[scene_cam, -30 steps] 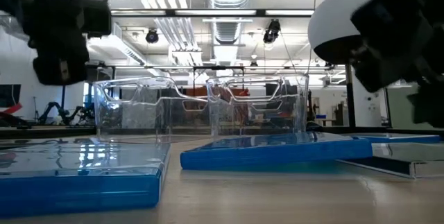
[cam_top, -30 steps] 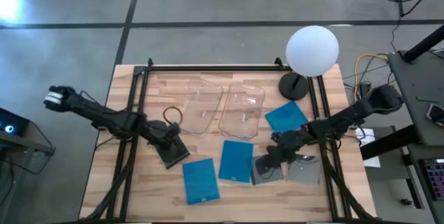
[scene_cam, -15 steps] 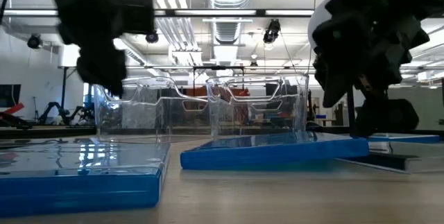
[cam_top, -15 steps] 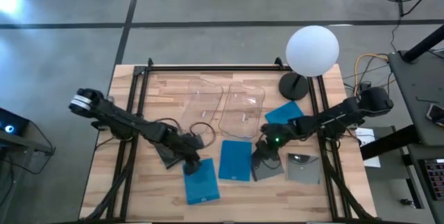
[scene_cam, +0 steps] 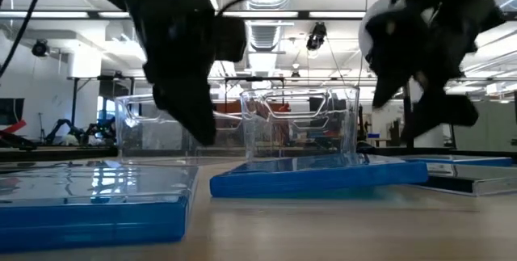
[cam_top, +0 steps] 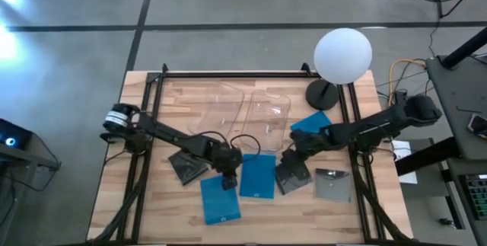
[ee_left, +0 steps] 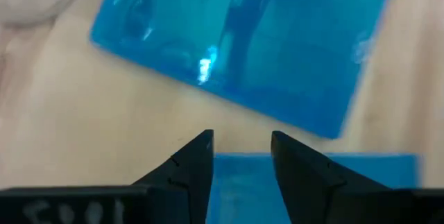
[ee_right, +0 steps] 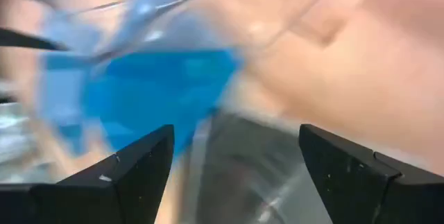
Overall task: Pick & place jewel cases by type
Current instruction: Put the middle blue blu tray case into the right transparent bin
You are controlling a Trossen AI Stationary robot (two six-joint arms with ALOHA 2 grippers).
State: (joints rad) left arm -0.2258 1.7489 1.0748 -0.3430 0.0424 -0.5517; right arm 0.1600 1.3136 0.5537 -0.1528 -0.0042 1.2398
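Two clear bins [cam_top: 251, 116] sit side by side in the upper middle of the high view; nothing lies in either that I can make out. To their right a white globe lamp [cam_top: 342, 54] stands on a dark round base, partly hiding the table's far right corner, and a loop of the left arm's black cable [cam_top: 242, 141] hangs just below the bins.

The cases lie spread across the lower half of the wooden table [cam_top: 152, 200]; one blue case [cam_top: 220, 199] at lower centre, a second blue case [cam_top: 259, 177] just to its right, a third blue case [cam_top: 313, 128] further up beside the lamp base; a dark case [cam_top: 186, 167] lies left of centre, another dark case [cam_top: 292, 177] right of the middle blue one, and a grey case [cam_top: 333, 186] furthest right. No writing on any of them can be read.

The left gripper [cam_top: 228, 174] hangs over the upper end of the left one of the two lower blue cases; in its wrist view its fingers [ee_left: 194, 165] stand a little apart with nothing between them. The right gripper [cam_top: 292, 157] sits above the dark case right of centre, its fingers [ee_right: 139, 165] spread wide and holding nothing.

In the low view both arms show as dark shapes, the left one in front of the bins, blocking part of them.
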